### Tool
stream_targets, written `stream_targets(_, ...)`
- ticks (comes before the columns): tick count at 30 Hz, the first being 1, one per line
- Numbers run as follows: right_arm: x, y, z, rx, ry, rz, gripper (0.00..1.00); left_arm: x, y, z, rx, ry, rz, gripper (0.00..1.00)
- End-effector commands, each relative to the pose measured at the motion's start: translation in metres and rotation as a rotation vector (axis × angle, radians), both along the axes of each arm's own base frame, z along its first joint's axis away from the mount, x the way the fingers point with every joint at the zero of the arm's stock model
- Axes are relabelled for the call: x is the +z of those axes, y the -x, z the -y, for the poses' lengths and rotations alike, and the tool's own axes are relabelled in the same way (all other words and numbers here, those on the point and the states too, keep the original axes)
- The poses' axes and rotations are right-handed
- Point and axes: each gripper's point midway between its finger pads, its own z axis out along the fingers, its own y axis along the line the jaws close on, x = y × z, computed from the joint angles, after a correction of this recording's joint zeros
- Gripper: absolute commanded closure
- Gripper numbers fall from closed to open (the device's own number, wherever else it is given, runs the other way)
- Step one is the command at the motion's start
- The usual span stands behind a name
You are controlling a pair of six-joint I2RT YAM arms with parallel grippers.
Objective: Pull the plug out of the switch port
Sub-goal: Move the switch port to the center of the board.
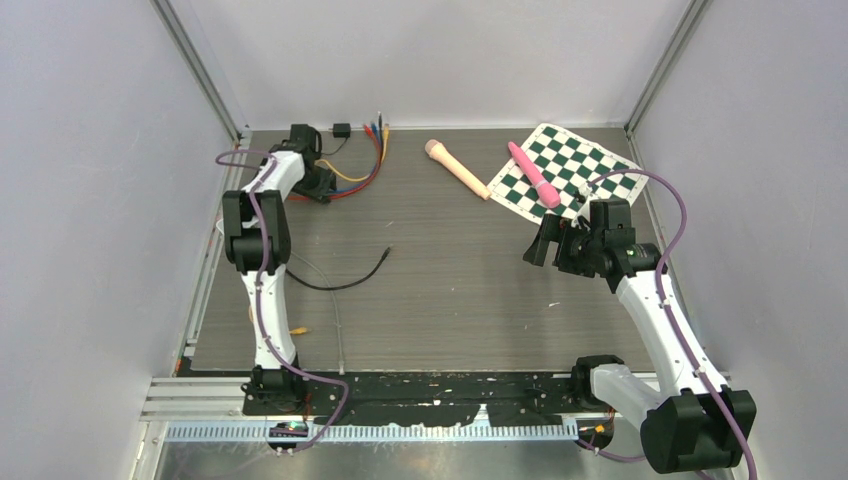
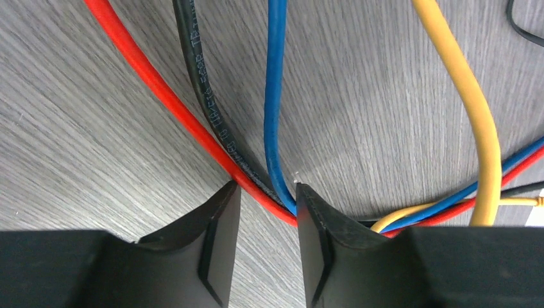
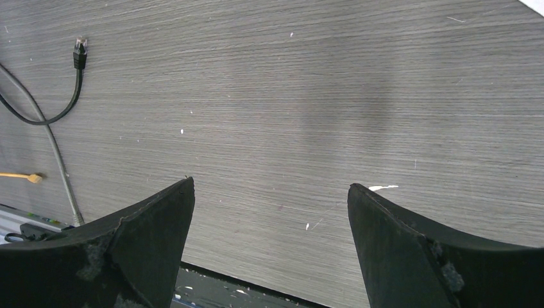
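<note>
Overhead, the right gripper (image 3: 269, 189) hangs wide open at mid-right. The left gripper (image 2: 266, 189), upper left, straddles the blue cable (image 2: 276, 96), fingers narrowly apart; clamped or not, I cannot tell. The plug lies by the far wall: likely light, rigid; hold its body, not limp cord.

From high behind the near edge, we look down on the whole table (image 1: 450, 300). Our left wrist view sits very close over the coloured cables (image 2: 276, 96) at the far left, which the overhead view also shows. Our right wrist view hangs higher, facing down and leftward across the tabletop — its black cable (image 3: 64, 109) lies mid-table in the overhead view.
</note>
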Motion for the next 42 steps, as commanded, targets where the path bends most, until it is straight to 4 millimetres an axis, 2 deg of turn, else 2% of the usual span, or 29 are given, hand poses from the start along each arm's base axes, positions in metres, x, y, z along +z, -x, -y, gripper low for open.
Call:
stream_targets(1,0.006,-0.005,-0.001,0.000,0.000,0.033,0.05,0.010,0.005,0.000,-0.018,-0.058,-0.063,0.66)
stream_targets(3,0.006,-0.004,-0.001,0.001,-0.002,0.033,0.04,0.011,0.005,0.001,-0.030,-0.069,-0.076,0.73)
stream_targets(6,0.006,-0.004,-0.001,0.000,-0.003,0.036,0.05,0.011,0.006,0.004,-0.063,-0.090,-0.076,0.87)
stream_targets(11,0.007,-0.004,-0.001,0.002,-0.005,0.042,0.04,0.009,0.009,0.007,-0.100,-0.090,-0.071,1.00)
stream_targets(15,0.006,-0.004,-0.002,0.004,-0.011,0.044,0.05,0.010,0.014,0.012,-0.136,-0.071,-0.056,1.00)
stream_targets(18,0.003,-0.003,-0.002,0.003,-0.012,0.038,0.05,0.007,0.020,0.024,-0.188,-0.017,-0.031,1.00)
stream_targets(21,0.000,-0.003,-0.005,0.005,-0.025,0.027,0.05,0.003,0.036,0.042,-0.263,0.037,0.010,1.00)
stream_targets(27,0.003,-0.007,-0.008,0.011,-0.044,0.017,0.04,0.016,0.071,0.068,-0.425,0.031,0.105,1.00)
stream_targets(33,0.001,-0.009,-0.010,0.004,-0.059,0.006,0.04,0.015,0.108,0.103,-0.633,0.008,0.130,1.00)
stream_targets(42,0.001,-0.006,-0.013,-0.015,-0.088,0.004,0.05,0.005,0.168,0.113,-0.741,-0.022,0.122,1.00)
